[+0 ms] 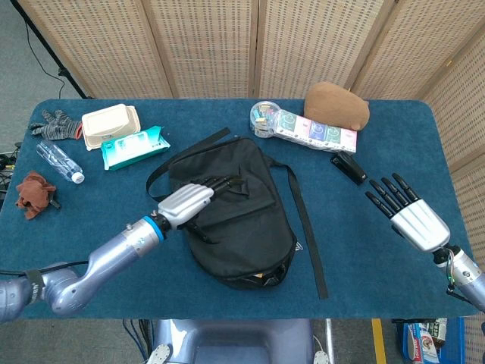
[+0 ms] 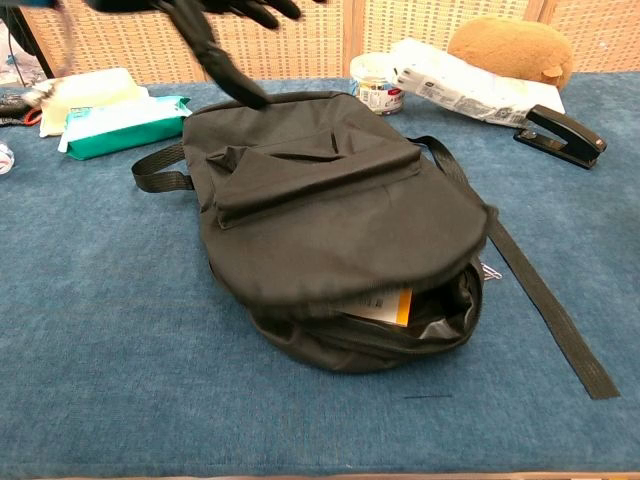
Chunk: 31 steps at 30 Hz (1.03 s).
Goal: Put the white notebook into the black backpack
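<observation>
The black backpack (image 1: 235, 220) (image 2: 340, 225) lies mid-table with its top flap fallen down over the opening. Only a sliver of the white notebook (image 2: 385, 303) and its yellow edge shows inside the front gap in the chest view; the head view hides it. My left hand (image 1: 186, 203) hovers over the bag's left side with its fingers stretched out and nothing in them; in the chest view it is a dark blur (image 2: 235, 12) at the top edge. My right hand (image 1: 407, 212) is open with spread fingers, far right of the bag, above the table.
A loose backpack strap (image 1: 307, 227) runs along the bag's right side. A black stapler (image 1: 348, 167), a brown plush (image 1: 336, 105) and a boxed pack (image 1: 311, 130) lie at the back right. Wipes (image 1: 135, 146), a lunchbox (image 1: 111, 125), a bottle (image 1: 59, 161) and cloths are at the left.
</observation>
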{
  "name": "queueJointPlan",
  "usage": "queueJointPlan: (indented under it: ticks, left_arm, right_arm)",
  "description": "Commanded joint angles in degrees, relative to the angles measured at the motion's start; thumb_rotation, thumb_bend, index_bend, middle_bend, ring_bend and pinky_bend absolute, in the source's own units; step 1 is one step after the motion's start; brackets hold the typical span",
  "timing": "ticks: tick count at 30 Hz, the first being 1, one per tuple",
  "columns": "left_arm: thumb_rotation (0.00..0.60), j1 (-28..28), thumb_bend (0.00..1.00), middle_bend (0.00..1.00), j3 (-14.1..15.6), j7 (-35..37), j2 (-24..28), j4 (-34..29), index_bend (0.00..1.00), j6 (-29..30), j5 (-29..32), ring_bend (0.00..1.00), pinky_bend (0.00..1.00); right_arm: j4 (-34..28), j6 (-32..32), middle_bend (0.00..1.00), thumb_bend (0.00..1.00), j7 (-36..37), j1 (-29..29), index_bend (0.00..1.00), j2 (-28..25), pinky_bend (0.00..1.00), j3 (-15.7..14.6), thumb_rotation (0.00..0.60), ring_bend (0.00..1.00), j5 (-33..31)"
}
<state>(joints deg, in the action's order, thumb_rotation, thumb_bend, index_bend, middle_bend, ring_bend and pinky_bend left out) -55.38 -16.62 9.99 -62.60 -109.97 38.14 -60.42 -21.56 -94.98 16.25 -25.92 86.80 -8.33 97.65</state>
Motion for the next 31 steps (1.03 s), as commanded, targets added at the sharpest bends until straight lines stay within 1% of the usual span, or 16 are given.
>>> queueJointPlan:
  ticks: [1,4,8,10,12,13,17,19,25,28,31]
  left_arm:
    - [0.6,4.42,0.0,0.0,2.6,-3.75,4.27,-1.74,0.0,5.31,-3.8,0.0,0.0]
    - [0.6,8.1,0.0,0.0,4.47,-5.46,6.15,-2.9,0.0,9.98,-5.37,0.0,0.0]
    - [0.6,14.09,0.0,0.0,7.5,-6.84,8.36,-2.68,0.0,16.86,-8.4,0.0,0.0]
    - [0.6,18.34,0.0,0.0,9.78,-7.02,8.96,-1.81,0.0,21.45,-10.49,0.0,0.0]
    - [0.6,21.56,0.0,0.0,11.65,-7.5,9.0,-0.83,0.0,24.75,-11.85,0.0,0.0]
    - [0.6,23.86,0.0,0.0,13.2,-8.24,9.11,0.06,0.0,26.6,-11.98,0.0,0.0]
    - [0.6,29.68,0.0,0.0,16.09,-9.74,8.06,1.84,0.0,32.16,-12.05,0.0,0.0]
    - [0.6,33.74,0.0,0.0,17.74,-10.54,7.1,3.18,0.0,36.35,-11.81,0.0,0.0]
    - [0.6,43.2,0.0,0.0,18.76,-12.82,1.72,7.62,0.0,49.44,-12.71,0.0,0.0]
    - [0.6,45.91,0.0,0.0,18.99,-14.02,0.13,9.33,0.0,52.83,-13.73,0.0,0.0]
    - [0.6,47.07,0.0,0.0,18.84,-14.53,-0.63,10.84,0.0,54.43,-15.09,0.0,0.0]
  right_arm:
    - [-3.34,1.36,0.0,0.0,-1.72,0.86,0.07,-1.24,0.0,1.49,0.6,0.0,-1.48]
    - [-6.61,2.63,0.0,0.0,-3.61,1.27,0.07,-2.26,0.0,2.57,0.6,0.0,-2.58]
    - [-12.76,5.33,0.0,0.0,-6.97,2.09,0.05,-3.88,0.0,4.53,0.6,0.0,-5.08]
    - [-18.01,7.09,0.0,0.0,-8.82,2.87,0.03,-5.13,0.0,5.77,0.6,0.0,-7.05]
    - [-22.34,7.98,0.0,0.0,-11.61,3.57,0.01,-6.17,0.0,6.77,0.6,0.0,-8.56]
    - [-25.43,8.4,0.0,0.0,-13.07,4.12,0.0,-6.77,0.0,7.45,0.6,0.0,-9.62]
    - [-34.39,9.44,0.0,0.0,-16.63,5.66,0.0,-8.72,0.0,9.22,0.6,0.0,-12.56]
    - [-39.92,9.9,0.0,0.0,-19.11,6.9,0.0,-9.75,0.0,10.53,0.6,0.0,-15.15]
    - [-56.32,10.53,0.0,0.0,-24.97,10.43,0.0,-13.83,0.0,12.87,0.6,0.0,-21.64]
    - [-61.4,10.06,0.0,0.0,-27.84,11.71,0.0,-14.91,0.0,13.21,0.6,0.0,-23.1]
    - [-63.9,10.28,0.0,0.0,-29.72,12.38,0.0,-15.55,0.0,13.11,0.6,0.0,-23.8]
